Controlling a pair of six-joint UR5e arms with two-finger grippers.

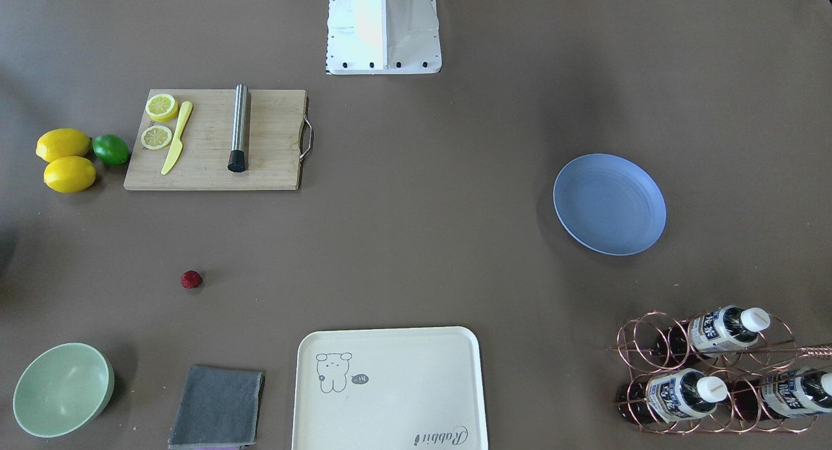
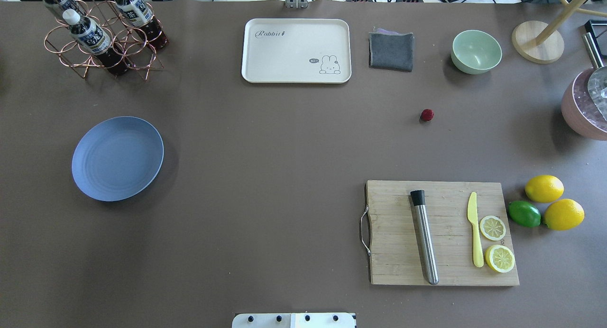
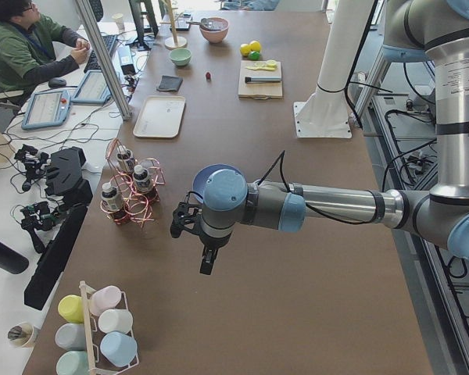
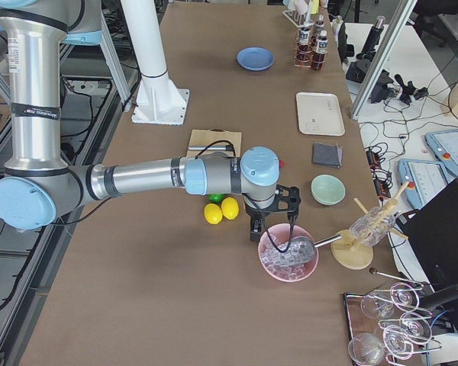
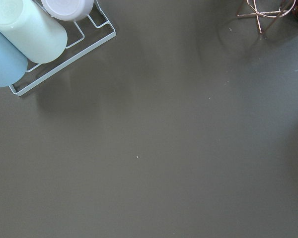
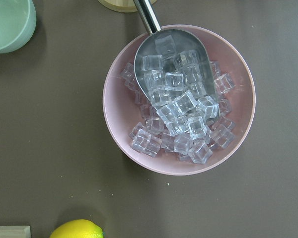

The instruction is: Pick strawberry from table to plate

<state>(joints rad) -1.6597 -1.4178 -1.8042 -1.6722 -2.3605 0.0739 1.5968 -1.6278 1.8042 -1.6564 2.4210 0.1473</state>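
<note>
Since neither arm shows in the two top-down views, you have to judge both from the side cameras, and from those you can tell that both tools are spread open. Your left tool (image 3: pixel 208 262) hangs over bare surface (image 1: pixel 416 242) near the left end, close to some pastel cups (image 5: pixel 32 32). Your right tool (image 4: pixel 269 229) hangs at the right end, above a pink bowl (image 6: pixel 242 84) of ice cubes with a metal scoop (image 6: pixel 174 64) in it. That parking looks meant to leave the middle open to the cameras. The strawberry (image 1: pixel 191 279) lies alone on the right half, nearer the operators' edge than the robot's edge and untouched, so the pick looks not yet started. The plate (image 1: pixel 610 204) sits well apart from it on the left half, with nothing on it. The berry falls to the right arm, though the plate looks a long reach across for it. Only one word reads clearly: "Rabbit", in script on the cream tray (image 2: pixel 284 58) at the middle of the operators' edge. The bottle (image 1: pixel 725 330) labels, dark blue on white, are too small to read.
</note>
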